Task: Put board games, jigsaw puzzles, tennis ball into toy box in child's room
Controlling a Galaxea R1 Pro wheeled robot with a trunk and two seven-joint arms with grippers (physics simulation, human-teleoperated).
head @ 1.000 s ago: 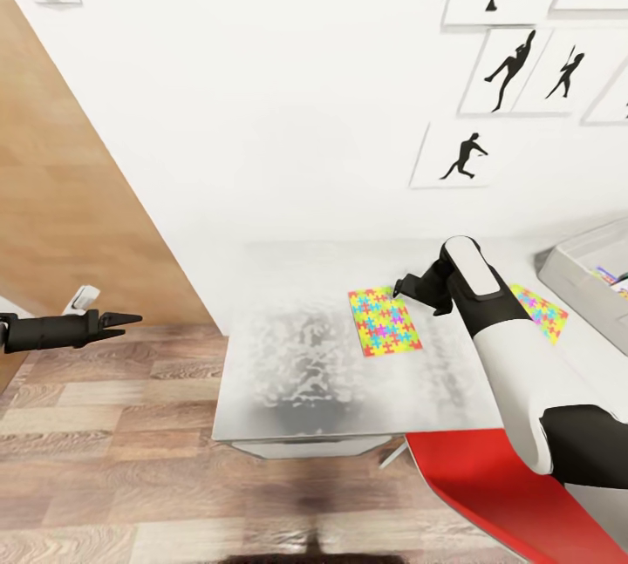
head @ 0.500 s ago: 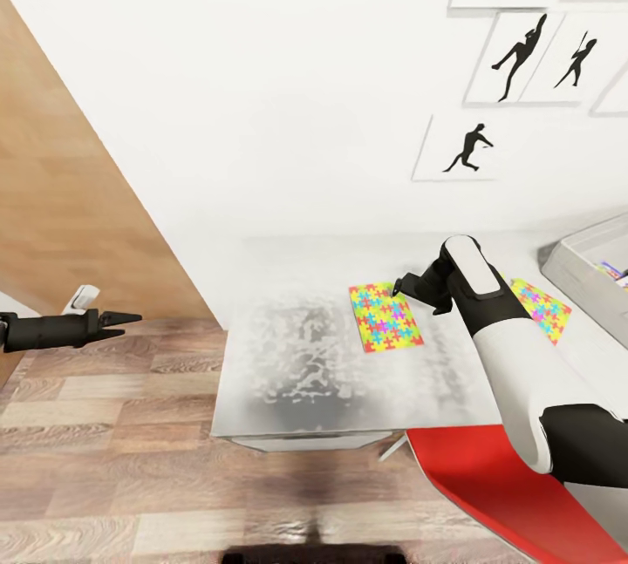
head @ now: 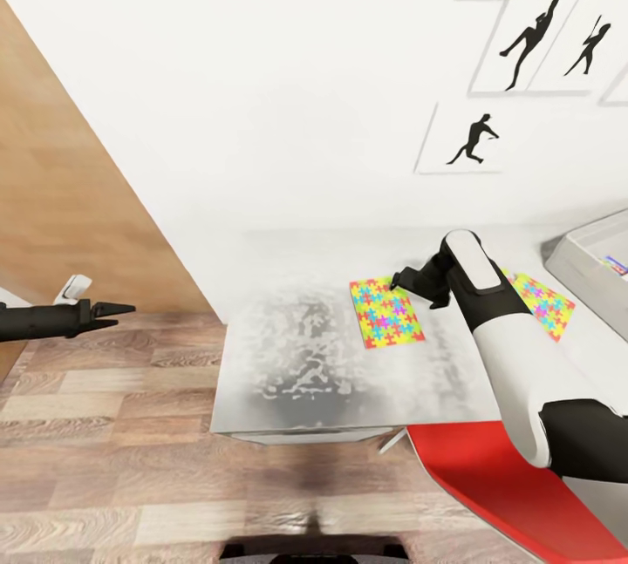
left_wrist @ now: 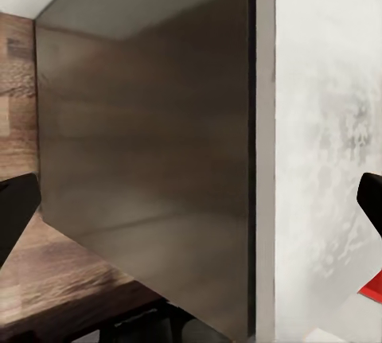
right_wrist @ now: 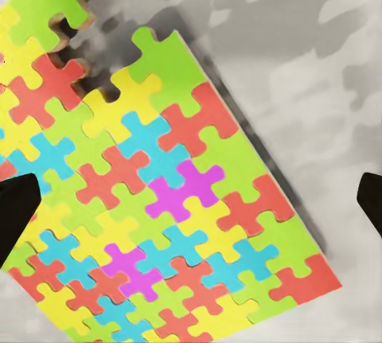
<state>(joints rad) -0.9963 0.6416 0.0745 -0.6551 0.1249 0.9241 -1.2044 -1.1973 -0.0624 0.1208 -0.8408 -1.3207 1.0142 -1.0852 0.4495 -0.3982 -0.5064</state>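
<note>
The right hand, its fingers spread, hovers over the far corner of the near jigsaw puzzle, which lies flat on the counter with its long axis running away toward the wall, so next comes lowering to grip its edge, I judge.

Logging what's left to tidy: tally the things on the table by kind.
Jigsaw puzzles: 2 (one beneath the right gripper, one partly behind that arm)
Toy box: 1
Total: 3
</note>
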